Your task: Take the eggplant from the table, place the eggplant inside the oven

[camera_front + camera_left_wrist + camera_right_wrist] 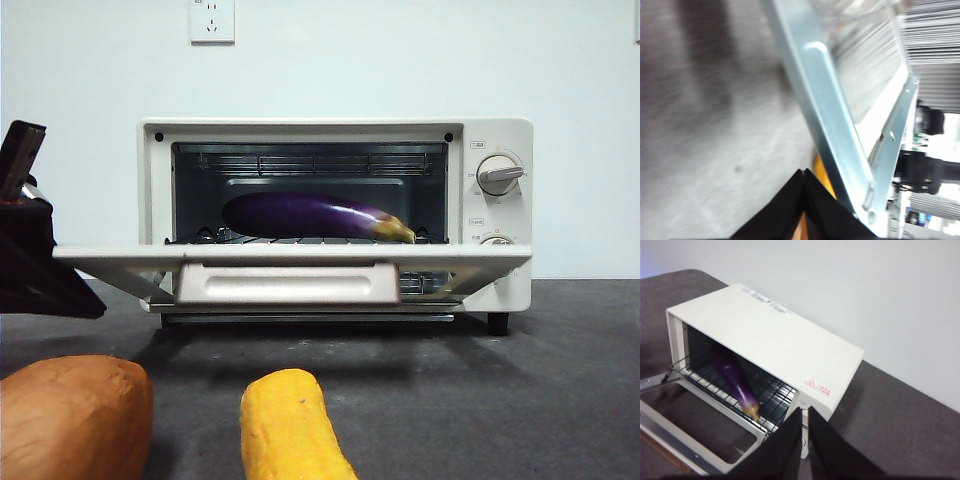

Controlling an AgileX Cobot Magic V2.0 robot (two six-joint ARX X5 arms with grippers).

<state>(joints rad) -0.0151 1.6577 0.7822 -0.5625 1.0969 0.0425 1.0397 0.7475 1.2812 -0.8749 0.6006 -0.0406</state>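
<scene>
The dark-purple eggplant point(310, 215) lies on the wire rack inside the cream-white oven point(340, 130), stem tip to the right. Its door point(290, 258) hangs open, tilted partly up. In the right wrist view the eggplant point(732, 377) rests lengthwise on the rack of the oven point(775, 335). My right gripper point(805, 412) hovers shut and empty above and in front of the oven's knob end. My left gripper point(804, 172) is shut and empty, low over the table point(700, 150) beside the door's metal edge point(835, 115). It shows as a dark shape point(85, 303) at the left.
An orange-brown sweet potato point(70, 415) and a yellow corn-like cylinder point(290, 430) lie on the dark grey table point(500, 400) in front of the oven. A bit of yellow point(822, 175) shows under the door edge. A white wall stands behind.
</scene>
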